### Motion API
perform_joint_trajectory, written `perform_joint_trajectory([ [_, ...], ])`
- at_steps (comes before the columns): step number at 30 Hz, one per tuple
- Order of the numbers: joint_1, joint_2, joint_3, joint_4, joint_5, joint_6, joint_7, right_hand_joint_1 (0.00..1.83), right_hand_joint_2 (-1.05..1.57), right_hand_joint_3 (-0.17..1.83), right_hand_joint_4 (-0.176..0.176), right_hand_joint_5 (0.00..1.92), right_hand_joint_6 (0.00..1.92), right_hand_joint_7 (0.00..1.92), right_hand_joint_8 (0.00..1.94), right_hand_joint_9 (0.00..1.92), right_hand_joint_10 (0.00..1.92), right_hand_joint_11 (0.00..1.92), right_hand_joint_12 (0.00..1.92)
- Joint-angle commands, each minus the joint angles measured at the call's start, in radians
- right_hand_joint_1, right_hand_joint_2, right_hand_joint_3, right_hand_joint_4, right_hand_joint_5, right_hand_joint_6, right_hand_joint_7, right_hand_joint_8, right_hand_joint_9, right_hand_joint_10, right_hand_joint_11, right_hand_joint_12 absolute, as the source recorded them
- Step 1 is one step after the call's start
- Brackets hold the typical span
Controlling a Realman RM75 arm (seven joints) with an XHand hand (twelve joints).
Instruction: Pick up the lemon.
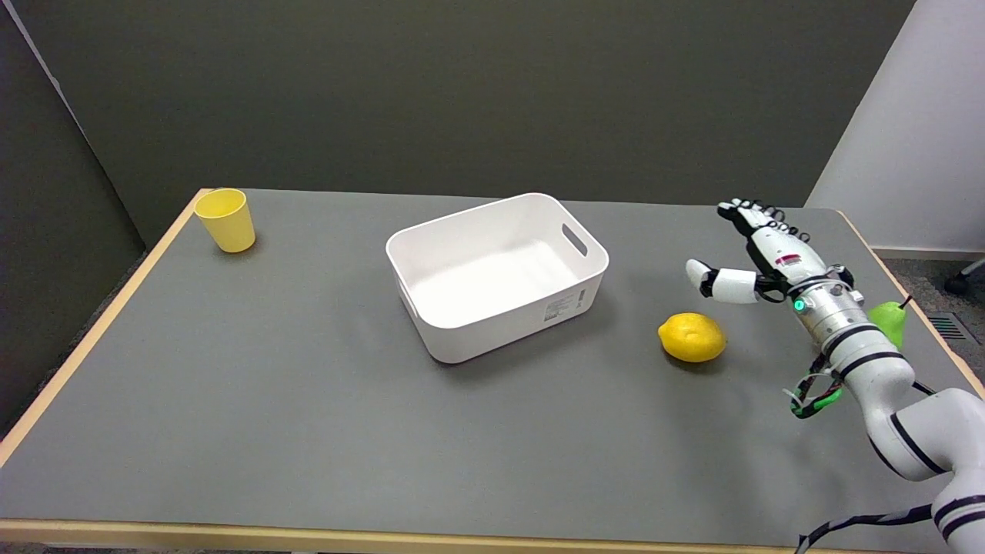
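Light: even and soft, coming from above.
Shadows: faint, under the bin and lemon.
Focus: sharp everywhere, no glare.

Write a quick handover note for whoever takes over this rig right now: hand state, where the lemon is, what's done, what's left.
Right hand: open, fingers apart, holding nothing, in the air beyond and to the right of the lemon.
Round yellow lemon: lying on the grey table, to the right of the white plastic bin, untouched.
Nearby: green pear partly hidden behind the right arm; yellow plastic cup at the far left corner.
Done: nothing yet.
Left: bring the hand over the lemon, grip it, lift.
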Motion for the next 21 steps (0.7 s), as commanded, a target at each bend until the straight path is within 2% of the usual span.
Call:
perform_joint_trajectory([
  [1,-0.096,-0.045,-0.012,0.206,-0.001,0.290,-0.156,0.47,0.60,0.86,-0.074,0.05,0.30,0.00,0.15,0.00,0.00,0.00,0.00],
  [7,-0.109,-0.047,-0.041,0.323,-0.001,0.279,-0.141,0.45,0.60,0.86,-0.074,0.05,0.29,0.00,0.15,0.00,0.00,0.00,0.00],
  [13,-0.179,-0.049,-0.042,0.455,-0.001,0.219,0.007,0.39,0.62,0.84,-0.078,0.05,0.30,0.01,0.19,0.00,0.00,0.00,0.00],
  [16,-0.224,-0.057,-0.027,0.455,-0.001,0.114,0.084,0.37,0.63,0.85,-0.077,0.05,0.30,0.02,0.19,0.00,0.00,0.00,0.00],
  [21,-0.307,-0.080,0.012,0.436,-0.001,0.041,0.117,0.36,0.63,0.84,-0.079,0.06,0.30,0.02,0.20,0.00,0.00,0.00,0.00],
])
